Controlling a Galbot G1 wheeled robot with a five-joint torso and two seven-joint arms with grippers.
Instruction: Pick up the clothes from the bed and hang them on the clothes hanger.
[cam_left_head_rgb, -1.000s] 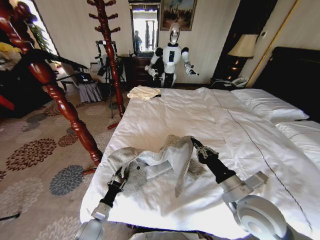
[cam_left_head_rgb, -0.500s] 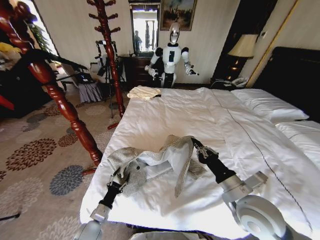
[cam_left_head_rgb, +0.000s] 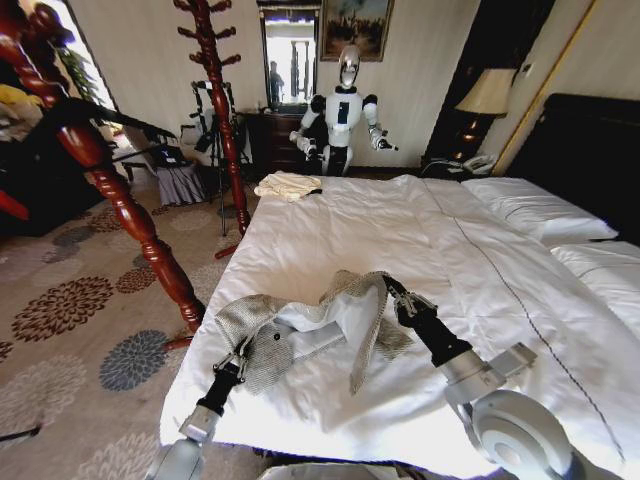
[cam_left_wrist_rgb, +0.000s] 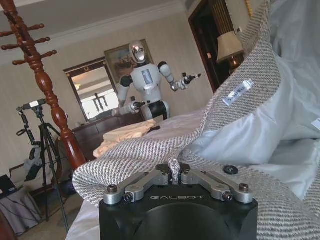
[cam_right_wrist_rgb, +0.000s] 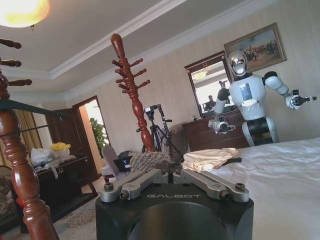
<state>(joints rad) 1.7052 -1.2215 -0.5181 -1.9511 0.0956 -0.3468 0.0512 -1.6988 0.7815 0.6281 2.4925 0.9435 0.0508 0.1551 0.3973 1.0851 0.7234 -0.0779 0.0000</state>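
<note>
The grey-beige knitted jacket (cam_left_head_rgb: 300, 325) lies crumpled near the front left of the bed (cam_left_head_rgb: 330, 220), with its pale lining showing. My left gripper (cam_left_head_rgb: 240, 356) is shut on the jacket's near-left edge, and the left wrist view shows a pinch of knit (cam_left_wrist_rgb: 150, 155) between its fingertips (cam_left_wrist_rgb: 173, 172). My right gripper (cam_left_head_rgb: 392, 291) is shut on the jacket's raised right part, holding it a little above the duvet. In the right wrist view a tuft of knit (cam_right_wrist_rgb: 146, 161) sits at its tips (cam_right_wrist_rgb: 171, 173). The slim black clothes hanger (cam_left_head_rgb: 110, 118) hangs on the near wooden stand at the left.
The near reddish-brown coat stand (cam_left_head_rgb: 125, 205) rises beside the bed's left edge, with another stand (cam_left_head_rgb: 222, 110) farther back. A cream folded cloth (cam_left_head_rgb: 287, 184) lies on the bed's far corner. Another robot (cam_left_head_rgb: 343, 110) stands beyond it. Pillows (cam_left_head_rgb: 535, 210) lie at the right.
My left gripper has shifted slightly along the bed's front left edge, and closed on the jacket's edge. The right gripper and the raised part of the jacket have stayed put.
</note>
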